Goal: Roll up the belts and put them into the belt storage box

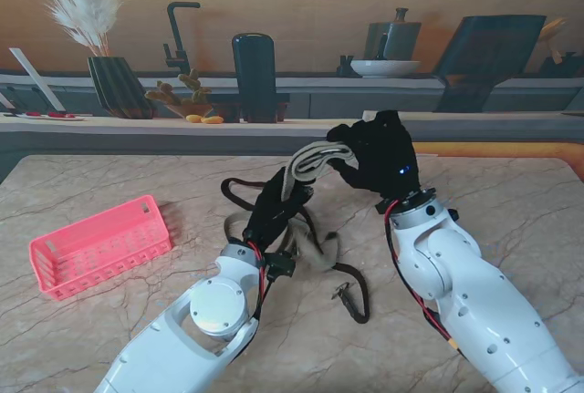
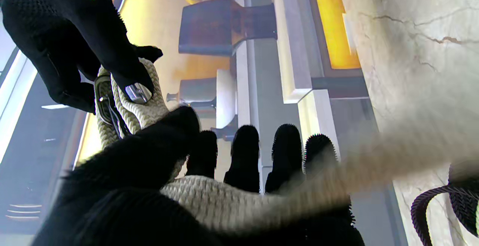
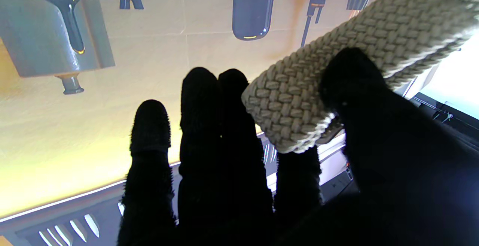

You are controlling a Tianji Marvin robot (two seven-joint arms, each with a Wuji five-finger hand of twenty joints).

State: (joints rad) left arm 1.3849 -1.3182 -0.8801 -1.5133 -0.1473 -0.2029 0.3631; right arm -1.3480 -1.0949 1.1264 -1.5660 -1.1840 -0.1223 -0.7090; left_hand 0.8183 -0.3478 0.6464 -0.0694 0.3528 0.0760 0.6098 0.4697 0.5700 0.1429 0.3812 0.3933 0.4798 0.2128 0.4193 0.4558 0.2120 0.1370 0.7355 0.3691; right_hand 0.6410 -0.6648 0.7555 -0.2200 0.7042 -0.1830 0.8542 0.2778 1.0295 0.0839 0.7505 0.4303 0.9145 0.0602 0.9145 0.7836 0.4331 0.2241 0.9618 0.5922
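Note:
A beige braided belt (image 1: 315, 158) is held up over the middle of the table between both black-gloved hands. My right hand (image 1: 381, 151) pinches its folded end (image 3: 299, 100) between thumb and fingers. My left hand (image 1: 272, 206) is opening nearer to me, the belt lying between its thumb and fingers. The belt's tail (image 1: 315, 252) hangs down onto the marble. A black belt (image 1: 242, 194) lies looped on the table around my left hand, its buckle end (image 1: 345, 293) nearer to me. The pink storage basket (image 1: 99, 245) stands far to the left with nothing visible in it.
The marble table (image 1: 109, 183) ends at a grey ledge farther from me. Behind it a counter carries a vase of pampas grass (image 1: 117, 83), a black faucet (image 1: 178, 37), a dark cylinder (image 1: 254, 74) and a white bowl (image 1: 383, 67).

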